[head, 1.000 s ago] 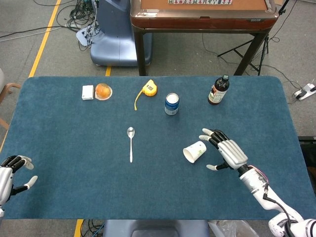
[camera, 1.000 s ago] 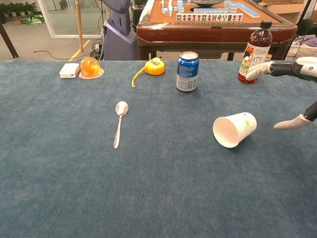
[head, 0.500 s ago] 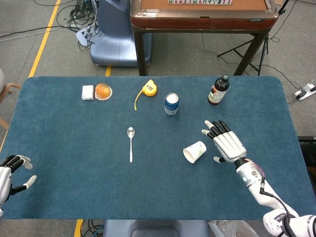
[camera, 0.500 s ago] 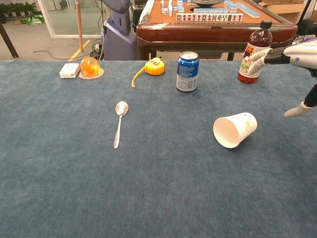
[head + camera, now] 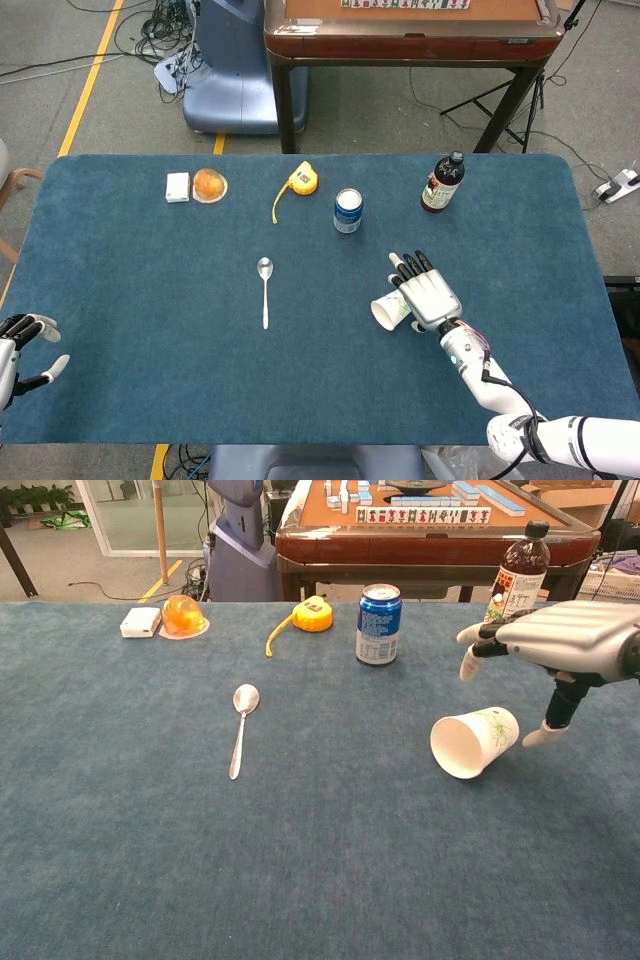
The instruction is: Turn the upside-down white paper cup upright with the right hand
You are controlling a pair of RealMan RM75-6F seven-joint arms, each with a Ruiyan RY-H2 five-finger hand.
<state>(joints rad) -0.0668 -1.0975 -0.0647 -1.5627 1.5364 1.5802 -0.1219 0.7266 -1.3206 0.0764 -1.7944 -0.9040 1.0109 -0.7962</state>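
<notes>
The blue table (image 5: pixel 150 380) was seen spanning most of both views, w/ a brown mahjong table (image 5: pixel 415 30) standing beyond its far edge. The right hand (image 5: pixel 428 293) was held palm-down over the right-centre of the blue table, just above the closed end of the white paper cup (image 5: pixel 394 308); fingers (image 5: pixel 478 640) were stretched out & spread apart, nothing clamped in them. From the chest view the thumb tip was seen pointing down just right of the cup's base; contact w/ the cup could not be told.

The cup was lying on its side, mouth turned toward the near-left, base toward the far-right, under the hand's shadow in the head view. It was neither upright nor mouth-down.

The left hand (image 5: pixel 22 345) was seen only in the head view, at the near-left corner by the table edge, well apart from everything; fingers were loosely spread, nothing held.

Along the far side, left to right, were set: a small white box (image 5: pixel 177 187), touching or just beside an orange jelly cup (image 5: pixel 209 185), a yellow tape measure (image 5: pixel 302 179) w/ its tape trailing toward the near-left, a blue can (image 5: pixel 348 211) standing upright, & a dark bottle (image 5: pixel 441 183) upright at far right. A metal spoon (image 5: pixel 264 288) was laid left of centre, bowl toward the far side, handle toward the near side, well apart from the cup.
</notes>
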